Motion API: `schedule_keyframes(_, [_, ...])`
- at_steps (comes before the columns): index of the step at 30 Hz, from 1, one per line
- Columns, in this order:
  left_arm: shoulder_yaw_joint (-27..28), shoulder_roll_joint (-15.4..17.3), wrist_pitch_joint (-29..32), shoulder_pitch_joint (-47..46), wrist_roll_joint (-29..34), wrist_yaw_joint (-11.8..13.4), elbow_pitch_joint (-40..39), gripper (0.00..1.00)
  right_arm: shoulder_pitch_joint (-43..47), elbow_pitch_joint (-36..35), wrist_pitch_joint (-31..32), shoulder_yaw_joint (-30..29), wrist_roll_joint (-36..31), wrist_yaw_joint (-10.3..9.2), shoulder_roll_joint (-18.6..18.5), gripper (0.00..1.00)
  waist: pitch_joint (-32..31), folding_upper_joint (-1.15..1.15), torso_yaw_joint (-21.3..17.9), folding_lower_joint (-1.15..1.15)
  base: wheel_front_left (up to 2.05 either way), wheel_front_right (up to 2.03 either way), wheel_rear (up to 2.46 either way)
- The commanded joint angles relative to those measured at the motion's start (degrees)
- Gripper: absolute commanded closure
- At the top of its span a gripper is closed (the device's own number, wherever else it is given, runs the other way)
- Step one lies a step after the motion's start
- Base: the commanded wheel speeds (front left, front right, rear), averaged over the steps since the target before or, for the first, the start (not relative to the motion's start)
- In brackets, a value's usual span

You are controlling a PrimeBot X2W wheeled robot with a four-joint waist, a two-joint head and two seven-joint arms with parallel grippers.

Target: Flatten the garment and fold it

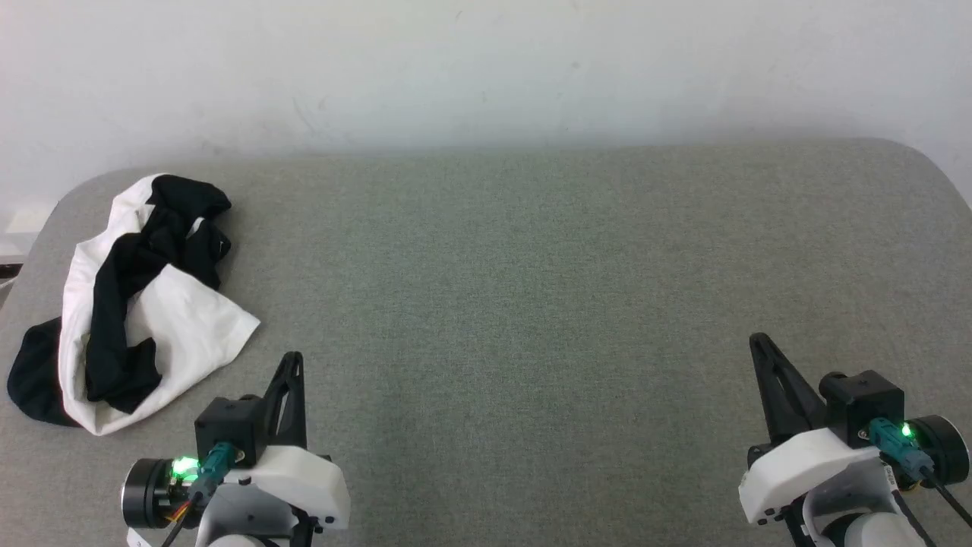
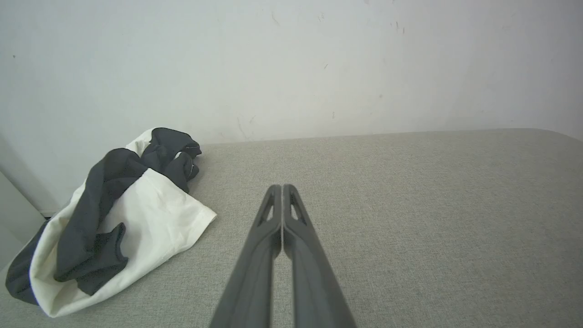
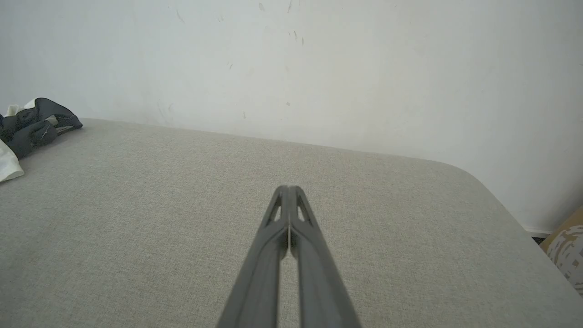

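- Surface: big flat table [image 1: 531, 289] w/ grey-green cloth on top. Round corners at upper left & upper right of the head view.
- Room: plain white wall [image 1: 486, 68] right behind the table's far edge, across the top of the frame. Little scuffs & marks on it in both wrist views.
- The garment [image 1: 190, 319] lies on the table at the left side of the head view, close to the table's left edge, all crumpled in a heap.
- Its white part is bunched up. The black sleeves are twisted over the top, & one black bit pokes out at the heap's lower left. One white corner points toward mid frame.
- Left wrist view: garment sits at lower left, beside the fingers, not touching.
- Right wrist view: just a bit of it peeks in at the left edge.
- Left gripper [image 1: 295, 357], lower left of the head view: fingers pressed together, nothing in them. It is near the white corner but apart, w/ a strip of table btwn.
- Right gripper [image 1: 755, 340], lower right: fingers together too, holding nothing. Well apart from the garment.
- Small green light [image 1: 182, 465] glows on the left wrist; another on the right.
- Tan spotty thing [image 3: 567, 255] at the lower right edge of the right wrist view, past the table corner. Can't tell what it is.
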Motion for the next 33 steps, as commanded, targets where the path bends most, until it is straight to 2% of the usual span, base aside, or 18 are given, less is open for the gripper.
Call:
schedule_keyframes(1, [0.2,-0.1,0.0,-0.7,0.4,-0.5,0.1,1.00,-0.6,-0.3,0.0,0.0,-0.3,0.30,0.0,1.00,0.0,0.00,0.0,0.00,0.00,0.00,0.00])
schedule_keyframes(14, [0.2,-0.1,0.0,-0.7,0.4,-0.5,0.1,1.00,-0.6,-0.3,0.0,0.0,-0.3,0.30,0.0,1.00,0.0,0.00,0.0,0.00,0.00,0.00,0.00])
schedule_keyframes(15, [0.0,0.0,0.0,0.0,0.0,0.0,0.0,0.00,0.0,0.0,0.0,0.0,0.0,-0.01,0.0,0.00,0.0,0.00,0.0,0.00,0.00,0.00,0.00])
schedule_keyframes(33, [-0.3,0.1,-1.5,0.4,-0.1,-0.4,-0.9,0.00,0.1,-0.1,-1.5,-0.8,1.3,-0.04,0.0,0.00,0.1,0.00,0.0,0.00,0.00,0.00,0.00])
